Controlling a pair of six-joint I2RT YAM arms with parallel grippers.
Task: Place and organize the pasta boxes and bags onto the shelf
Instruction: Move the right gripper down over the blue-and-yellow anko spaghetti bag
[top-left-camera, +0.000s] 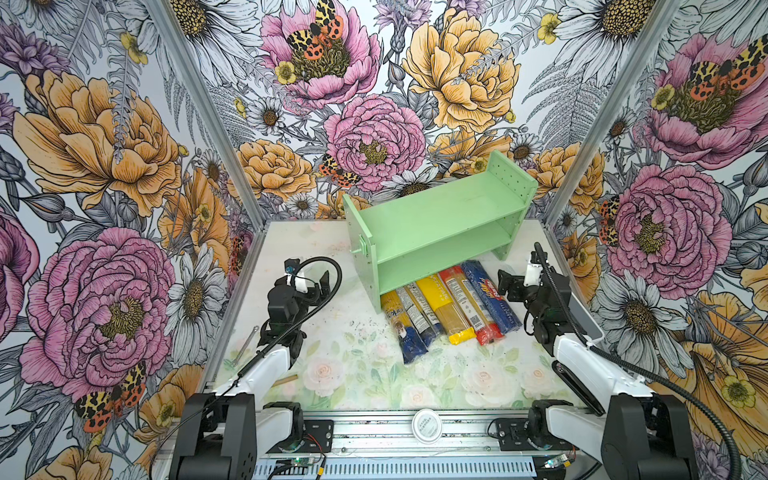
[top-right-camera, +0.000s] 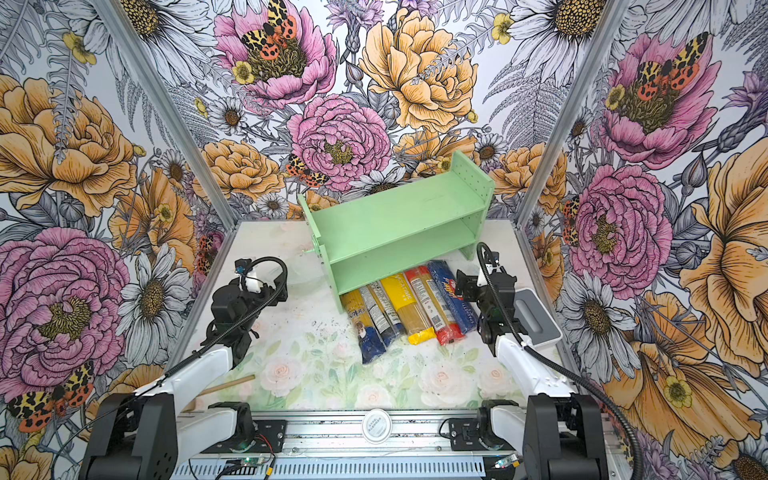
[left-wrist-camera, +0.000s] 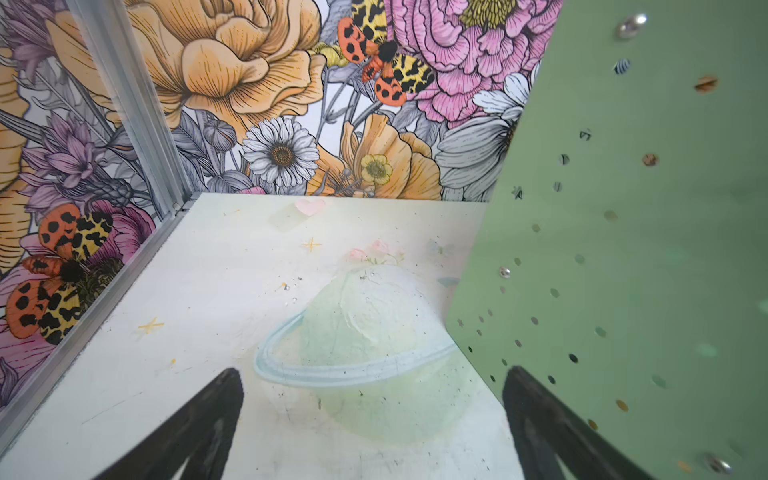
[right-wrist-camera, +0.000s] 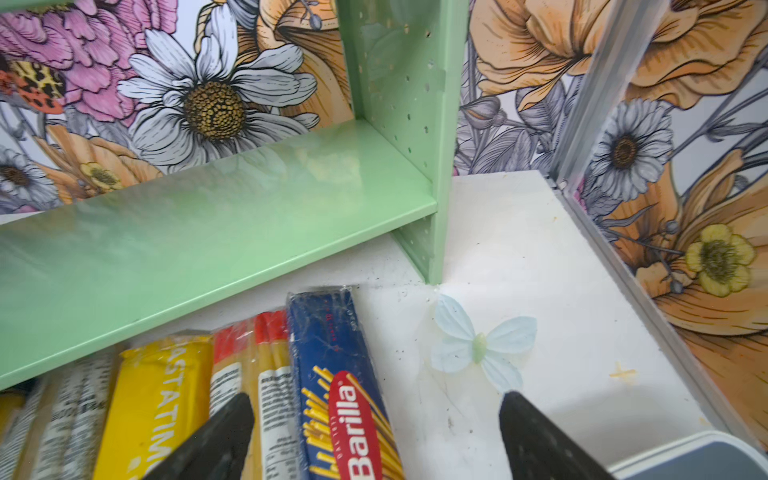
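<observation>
The mint-green shelf stands at the back of the table, both boards bare. Several spaghetti packs lie side by side on the table, their far ends under its lower board: two clear ones with dark-blue ends, a yellow one, a red one and a dark-blue one. My right gripper hovers open over the dark-blue pack's outer edge, holding nothing. My left gripper is open and empty beside the shelf's peg-holed left panel.
A grey-and-white tray sits against the right wall behind my right arm. A wooden stick and a metal rod lie near the left arm's base. Flowered walls with aluminium posts close in the table on three sides.
</observation>
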